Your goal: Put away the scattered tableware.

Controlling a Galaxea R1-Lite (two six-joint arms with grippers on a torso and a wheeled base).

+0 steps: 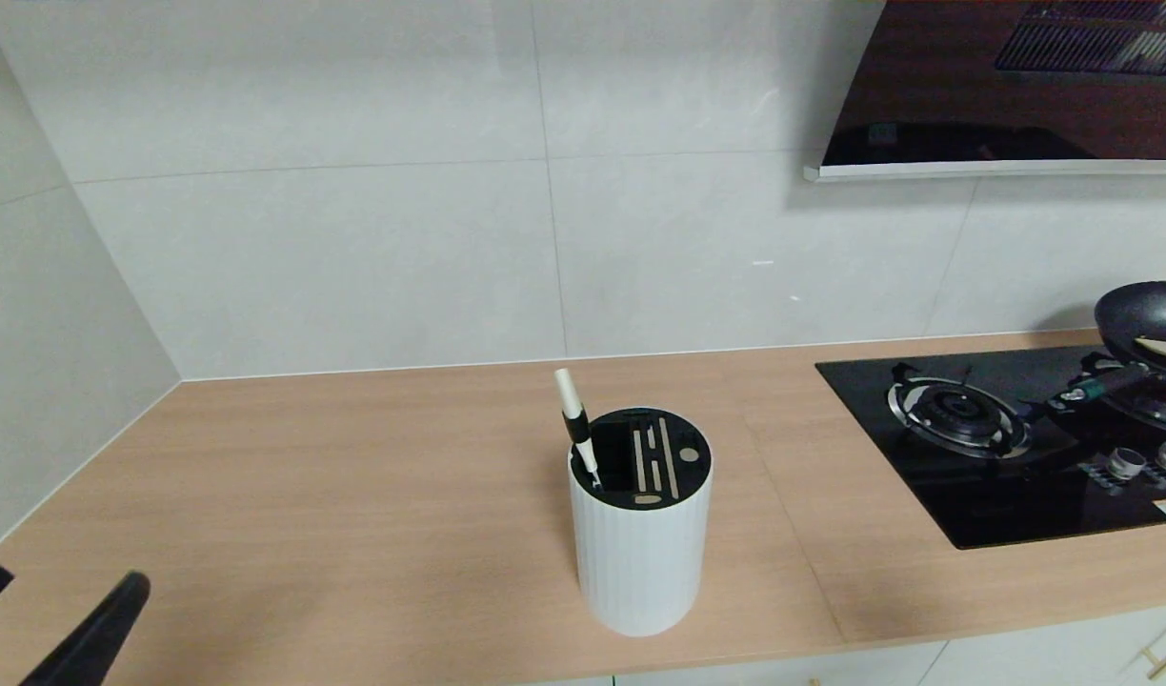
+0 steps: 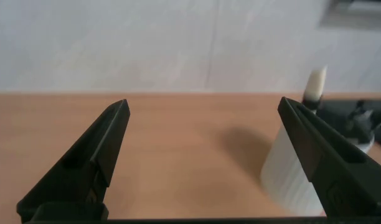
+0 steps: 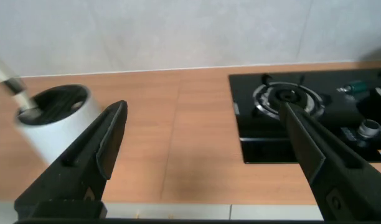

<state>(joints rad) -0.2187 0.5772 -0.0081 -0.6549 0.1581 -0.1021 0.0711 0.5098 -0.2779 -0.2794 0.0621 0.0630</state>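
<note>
A white ribbed holder (image 1: 640, 538) with a black slotted top stood upright on the wooden tabletop (image 1: 307, 495), toward its front edge and well to the left of the black gas hob (image 1: 1002, 495). One utensil (image 1: 573, 419) sat in a slot at the left side of the holder's top. It had a pale handle with a black collar, and the handle pointed up and tilted slightly to the left. What kind of utensil it was could not be told, since its working end was hidden inside the holder. The left pincer (image 1: 67, 578) hung over the front left corner of the tabletop, well apart from the holder. Its two dark fingers were spread wide with nothing between them, and in its own wrist view the holder showed just past one finger. The right pincer (image 3: 203, 109) was likewise released and empty. Its fingers were splayed above the front edge of the tabletop, with the holder off to one side of them and the hob to the other. On the hob, a dark frying pan (image 1: 1150, 319) rested over the far right burner with something pale lying in it, and its handle reached toward the left burner (image 1: 959, 412). Two silver knobs (image 1: 1126, 463) sat along the front of the hob. A pale tiled wall (image 1: 354, 191) rose behind the tabletop, and a dark glass extractor hood (image 1: 1021, 86) hung above the hob.
</note>
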